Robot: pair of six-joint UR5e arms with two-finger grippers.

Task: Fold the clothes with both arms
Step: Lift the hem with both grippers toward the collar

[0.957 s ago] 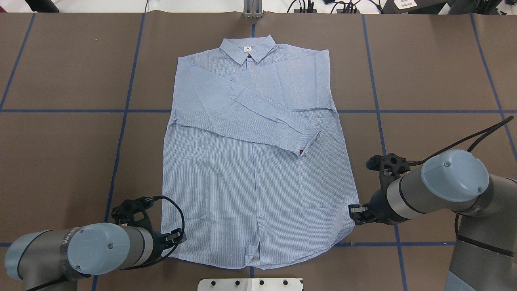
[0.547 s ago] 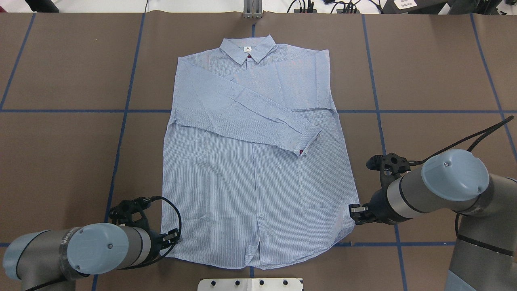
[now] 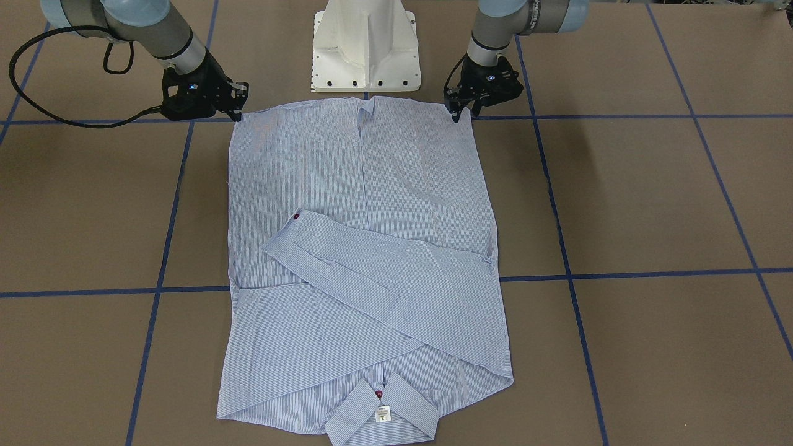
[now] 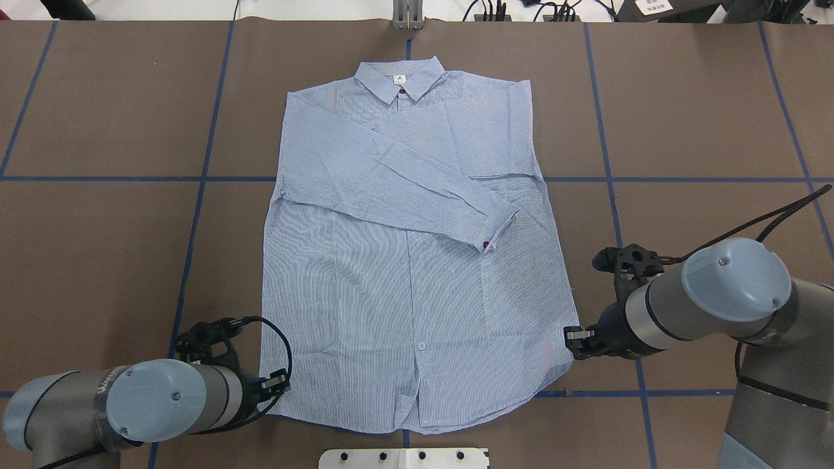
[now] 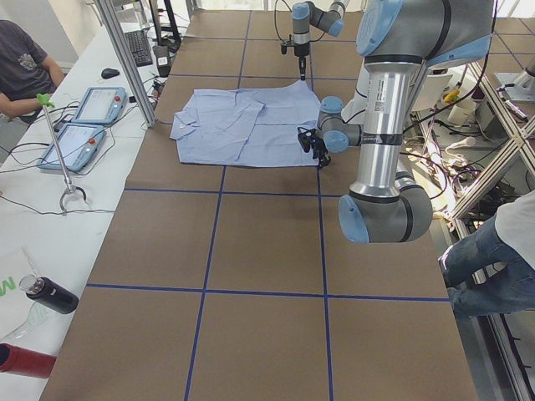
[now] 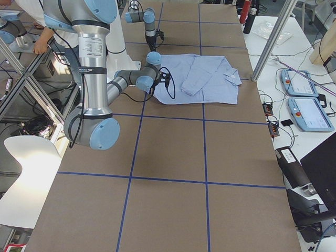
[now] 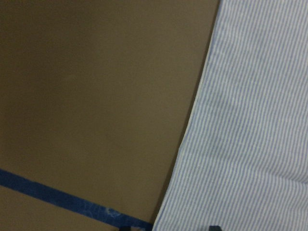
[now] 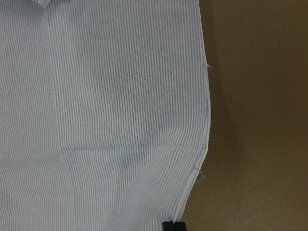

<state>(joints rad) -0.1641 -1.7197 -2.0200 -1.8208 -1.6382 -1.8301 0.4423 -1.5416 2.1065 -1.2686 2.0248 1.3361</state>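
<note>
Table (image 4: 98,260) spreads wide round the shirt (image 4: 404,293) (fingers (image 4: 578,335) at hem corners).

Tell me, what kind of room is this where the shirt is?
Probably a robot lab, not a home. A left arm and right arm reach over a table marked with blue tape lines, control tablets sit on a side bench, and a shirt lies spread for folding.

Wrist views crop the jaws of the left gripper (image 4: 280,379) and right gripper (image 4: 573,337) to slivers.
</note>
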